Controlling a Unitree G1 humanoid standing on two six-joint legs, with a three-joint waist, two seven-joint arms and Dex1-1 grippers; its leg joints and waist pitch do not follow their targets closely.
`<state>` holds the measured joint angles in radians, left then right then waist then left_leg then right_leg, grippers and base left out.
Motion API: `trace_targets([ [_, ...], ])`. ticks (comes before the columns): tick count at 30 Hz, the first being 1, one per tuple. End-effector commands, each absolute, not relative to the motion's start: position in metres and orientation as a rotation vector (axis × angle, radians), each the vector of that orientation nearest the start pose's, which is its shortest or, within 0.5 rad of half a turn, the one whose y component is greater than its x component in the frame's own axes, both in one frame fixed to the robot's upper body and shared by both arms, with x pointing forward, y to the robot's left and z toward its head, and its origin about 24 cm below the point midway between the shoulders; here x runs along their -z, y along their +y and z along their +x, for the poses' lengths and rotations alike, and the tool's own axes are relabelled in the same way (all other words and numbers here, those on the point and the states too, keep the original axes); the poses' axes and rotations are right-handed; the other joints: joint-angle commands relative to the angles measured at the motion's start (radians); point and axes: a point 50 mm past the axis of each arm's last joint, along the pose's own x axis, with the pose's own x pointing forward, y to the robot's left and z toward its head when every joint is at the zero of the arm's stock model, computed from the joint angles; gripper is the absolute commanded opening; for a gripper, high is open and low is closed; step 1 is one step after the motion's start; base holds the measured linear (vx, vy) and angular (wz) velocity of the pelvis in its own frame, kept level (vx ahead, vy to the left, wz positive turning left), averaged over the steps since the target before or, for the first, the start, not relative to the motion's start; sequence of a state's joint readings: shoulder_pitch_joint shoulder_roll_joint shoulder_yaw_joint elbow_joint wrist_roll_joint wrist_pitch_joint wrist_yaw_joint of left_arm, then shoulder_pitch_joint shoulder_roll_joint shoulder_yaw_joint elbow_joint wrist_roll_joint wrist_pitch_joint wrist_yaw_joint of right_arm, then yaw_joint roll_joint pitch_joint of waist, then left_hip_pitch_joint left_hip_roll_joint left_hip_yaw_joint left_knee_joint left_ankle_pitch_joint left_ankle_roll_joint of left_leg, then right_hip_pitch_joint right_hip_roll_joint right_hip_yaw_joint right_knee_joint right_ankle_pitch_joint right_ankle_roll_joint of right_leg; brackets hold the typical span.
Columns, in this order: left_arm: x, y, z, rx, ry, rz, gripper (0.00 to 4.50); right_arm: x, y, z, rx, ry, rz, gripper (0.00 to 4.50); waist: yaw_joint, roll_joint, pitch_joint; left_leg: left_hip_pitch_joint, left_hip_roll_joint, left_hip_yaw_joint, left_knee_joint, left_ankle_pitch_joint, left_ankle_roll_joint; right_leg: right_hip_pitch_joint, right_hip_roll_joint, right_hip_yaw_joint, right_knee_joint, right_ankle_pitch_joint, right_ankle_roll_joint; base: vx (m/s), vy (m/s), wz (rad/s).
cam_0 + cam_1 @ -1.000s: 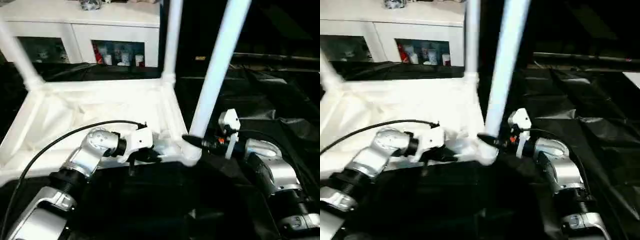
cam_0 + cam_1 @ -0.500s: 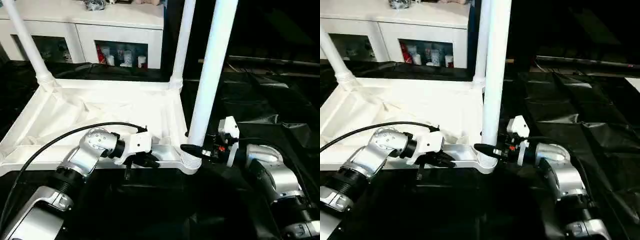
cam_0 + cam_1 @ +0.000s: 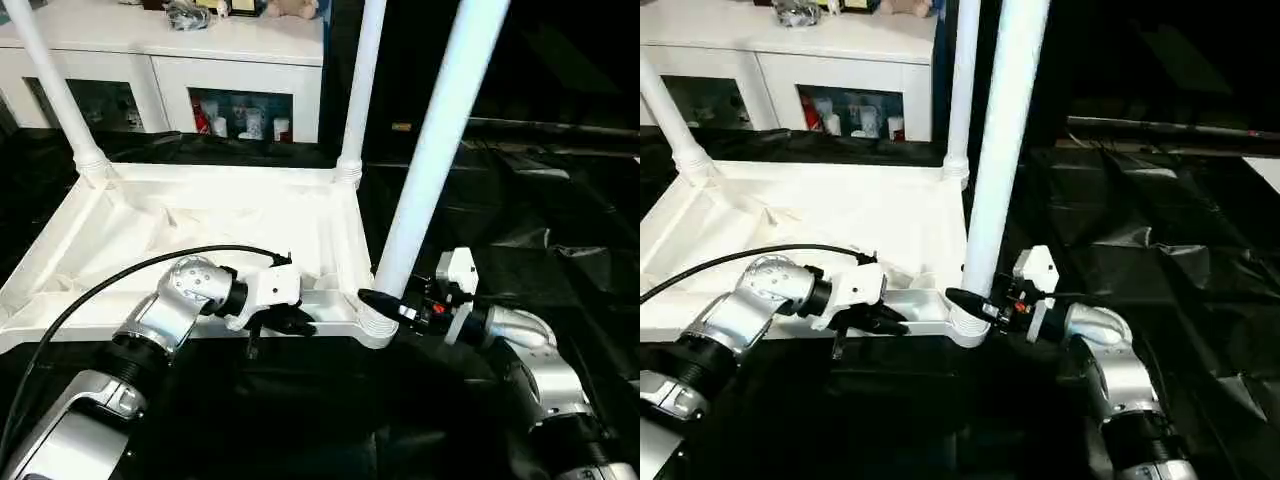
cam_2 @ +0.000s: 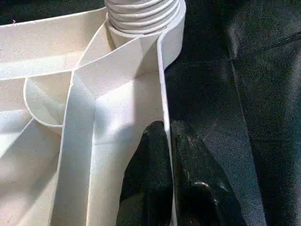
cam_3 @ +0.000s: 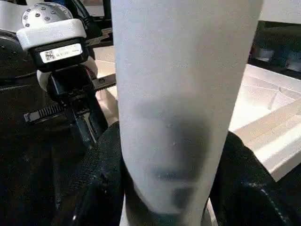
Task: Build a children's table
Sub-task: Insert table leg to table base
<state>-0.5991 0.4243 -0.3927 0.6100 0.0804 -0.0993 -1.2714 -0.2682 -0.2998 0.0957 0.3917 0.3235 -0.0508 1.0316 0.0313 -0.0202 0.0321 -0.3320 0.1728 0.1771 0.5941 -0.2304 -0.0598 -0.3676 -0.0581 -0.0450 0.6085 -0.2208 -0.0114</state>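
Note:
The children's table top [image 3: 200,215] lies upside down, white and ribbed, on the black work table. Legs stand in its far left [image 3: 50,85] and far right [image 3: 362,80] corners. A third leg [image 3: 430,170] rises from the near right corner socket [image 3: 375,325], leaning to the right. My right gripper [image 3: 385,303] is shut on this leg just above the socket, and the tube sits between the black fingers [image 5: 101,181]. My left gripper [image 3: 300,320] is shut on the top's near rim [image 4: 164,84], one finger on each side of the thin wall.
A white cabinet with glass doors [image 3: 235,60] stands behind the table top. Crinkled black drape [image 3: 560,200] covers the work table to the right. A black cable [image 3: 120,275] arcs over my left forearm.
The view has shifted. The near right leg stood almost upright half a second ago and now leans right again. Both grips are unchanged.

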Motion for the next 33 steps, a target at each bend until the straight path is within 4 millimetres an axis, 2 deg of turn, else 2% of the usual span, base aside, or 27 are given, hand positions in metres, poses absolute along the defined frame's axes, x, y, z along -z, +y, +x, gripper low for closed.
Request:
trace_targets([
  [1,-0.057,0.125,0.308,1.560,0.372,0.689,0.00,0.013,-0.162,0.254,-1.015,0.368,0.054,1.88,-0.004,0.020,-0.022,0.000,0.072,-0.035,-0.098,-0.340,-0.002,0.011,-0.097,0.059,-0.101,-0.374,-0.206,0.000,0.000,0.00],
  [4,-0.057,0.126,0.309,1.562,0.375,0.693,0.00,0.014,-0.162,0.253,-1.015,0.370,0.054,1.88,-0.005,0.019,-0.021,-0.002,0.072,-0.034,-0.099,-0.342,-0.001,0.011,-0.097,0.060,-0.101,-0.366,-0.211,0.000,0.000,0.00],
  [9,-0.056,0.128,0.309,1.565,0.384,0.690,0.00,0.016,-0.163,0.254,-0.991,0.374,0.056,1.88,-0.005,0.018,-0.019,0.000,0.073,-0.035,-0.100,-0.362,-0.003,0.007,-0.099,0.061,-0.105,-0.409,-0.201,0.000,0.000,0.00],
  [11,-0.056,0.128,0.308,1.560,0.388,0.668,0.00,0.022,-0.167,0.258,-0.908,0.400,0.044,1.88,-0.005,0.017,-0.018,0.000,0.073,-0.036,-0.101,-0.363,-0.005,0.005,-0.101,0.061,-0.107,-0.428,-0.195,0.000,0.000,0.00],
  [12,-0.055,0.127,0.309,1.540,0.396,0.645,0.00,0.030,-0.172,0.263,-0.794,0.438,0.009,1.88,-0.007,0.018,-0.016,0.002,0.072,-0.037,-0.102,-0.380,-0.012,0.001,-0.101,0.060,-0.110,-0.460,-0.189,0.000,0.000,0.00],
  [13,-0.055,0.127,0.309,1.538,0.396,0.643,0.00,0.031,-0.173,0.264,-0.783,0.441,0.006,1.88,-0.015,0.019,-0.013,-0.004,0.070,-0.043,-0.106,-0.405,-0.024,0.002,-0.101,0.056,-0.110,-0.510,-0.174,0.000,0.000,0.00],
  [14,-0.055,0.126,0.310,1.530,0.399,0.638,0.00,0.033,-0.174,0.265,-0.747,0.453,-0.007,1.88,-0.017,0.019,-0.013,-0.004,0.069,-0.047,-0.107,-0.418,-0.028,0.003,-0.102,0.055,-0.112,-0.538,-0.161,0.000,0.000,0.00],
  [15,-0.055,0.126,0.310,1.530,0.399,0.638,0.00,0.033,-0.174,0.265,-0.747,0.453,-0.007,1.88,-0.022,0.019,-0.013,0.000,0.070,-0.049,-0.107,-0.441,-0.030,-0.002,-0.102,0.055,-0.118,-0.567,-0.144,0.000,0.000,0.00],
  [17,-0.052,0.120,0.317,1.425,0.418,0.594,0.00,0.038,-0.175,0.273,-0.599,0.468,-0.009,1.88,-0.026,0.026,-0.013,0.005,0.070,-0.050,-0.109,-0.463,-0.034,-0.006,-0.101,0.054,-0.121,-0.561,-0.144,0.000,0.000,0.00],
  [18,-0.050,0.114,0.320,1.366,0.429,0.563,0.00,0.041,-0.174,0.280,-0.495,0.475,-0.003,1.88,-0.034,0.024,-0.013,0.004,0.070,-0.051,-0.111,-0.473,-0.042,-0.006,-0.100,0.052,-0.121,-0.558,-0.145,0.000,0.000,0.00],
  [19,-0.048,0.108,0.323,1.304,0.441,0.542,0.00,0.042,-0.172,0.286,-0.401,0.482,0.005,1.88,-0.041,0.027,-0.013,0.003,0.068,-0.057,-0.113,-0.487,-0.055,-0.005,-0.100,0.046,-0.119,-0.563,-0.144,0.000,0.000,0.00],
  [21,-0.046,0.104,0.324,1.265,0.449,0.530,0.00,0.042,-0.170,0.291,-0.340,0.484,0.011,1.88,-0.046,0.025,-0.013,0.002,0.067,-0.060,-0.114,-0.504,-0.062,-0.005,-0.100,0.043,-0.121,-0.574,-0.136,0.000,0.000,0.00],
  [23,-0.043,0.095,0.325,1.218,0.456,0.510,0.00,0.040,-0.166,0.299,-0.268,0.473,-0.004,1.88,-0.054,0.031,-0.014,0.007,0.066,-0.060,-0.112,-0.525,-0.056,-0.008,-0.101,0.040,-0.130,-0.548,-0.142,0.000,0.000,0.00],
  [24,-0.040,0.084,0.326,1.174,0.462,0.495,0.00,0.036,-0.157,0.307,-0.230,0.453,-0.003,1.88,-0.058,0.027,-0.014,0.003,0.067,-0.058,-0.114,-0.528,-0.054,-0.008,-0.098,0.040,-0.126,-0.518,-0.151,0.000,0.000,0.00],
  [25,-0.040,0.084,0.326,1.174,0.462,0.495,0.00,0.036,-0.157,0.307,-0.230,0.453,-0.003,1.88,-0.054,0.028,-0.014,0.010,0.065,-0.055,-0.110,-0.536,-0.050,-0.014,-0.099,0.040,-0.132,-0.519,-0.156,0.000,0.000,0.00],
  [26,-0.038,0.080,0.327,1.137,0.475,0.495,0.00,0.033,-0.151,0.311,-0.223,0.443,-0.006,1.88,-0.051,0.024,-0.015,0.019,0.063,-0.049,-0.106,-0.537,-0.045,-0.020,-0.098,0.042,-0.136,-0.514,-0.157,0.000,0.000,0.00],
  [27,-0.038,0.080,0.327,1.137,0.475,0.495,0.00,0.033,-0.151,0.311,-0.223,0.443,-0.006,1.88,-0.042,0.024,-0.017,0.026,0.063,-0.042,-0.103,-0.519,-0.036,-0.025,-0.096,0.047,-0.136,-0.482,-0.172,0.000,0.000,0.00],
  [28,-0.038,0.075,0.328,1.093,0.490,0.503,0.00,0.030,-0.144,0.316,-0.214,0.433,-0.001,1.88,-0.036,0.021,-0.019,0.022,0.064,-0.034,-0.102,-0.484,-0.029,-0.023,-0.094,0.051,-0.129,-0.436,-0.185,0.000,0.000,0.00],
  [29,-0.038,0.075,0.328,1.093,0.490,0.503,0.00,0.030,-0.144,0.316,-0.214,0.433,-0.001,1.88,-0.030,0.021,-0.018,0.018,0.064,-0.035,-0.105,-0.463,-0.025,-0.019,-0.095,0.052,-0.127,-0.420,-0.189,0.000,0.000,0.00],
  [30,-0.039,0.071,0.329,1.055,0.499,0.497,0.00,0.028,-0.141,0.319,-0.202,0.429,0.000,1.88,-0.025,0.022,-0.020,0.017,0.066,-0.028,-0.105,-0.432,-0.025,-0.018,-0.093,0.056,-0.120,-0.372,-0.199,0.000,0.000,0.00],
  [31,-0.044,0.063,0.329,1.024,0.509,0.450,0.00,0.026,-0.137,0.322,-0.183,0.430,0.011,1.88,-0.025,0.019,-0.021,0.009,0.069,-0.030,-0.107,-0.401,-0.026,-0.007,-0.095,0.056,-0.110,-0.328,-0.213,0.000,0.000,0.00],
  [32,-0.048,0.055,0.327,1.018,0.515,0.406,0.00,0.025,-0.135,0.324,-0.169,0.430,0.012,1.88,-0.024,0.020,-0.021,0.005,0.068,-0.031,-0.108,-0.383,-0.023,-0.002,-0.095,0.054,-0.110,-0.309,-0.215,0.063,-0.009,0.07],
  [33,-0.050,0.053,0.327,1.018,0.515,0.399,0.00,0.025,-0.134,0.325,-0.167,0.429,0.011,1.88,-0.023,0.016,-0.026,-0.001,0.068,-0.030,-0.108,-0.333,-0.019,0.006,-0.096,0.053,-0.102,-0.253,-0.224,0.000,0.000,0.00],
])
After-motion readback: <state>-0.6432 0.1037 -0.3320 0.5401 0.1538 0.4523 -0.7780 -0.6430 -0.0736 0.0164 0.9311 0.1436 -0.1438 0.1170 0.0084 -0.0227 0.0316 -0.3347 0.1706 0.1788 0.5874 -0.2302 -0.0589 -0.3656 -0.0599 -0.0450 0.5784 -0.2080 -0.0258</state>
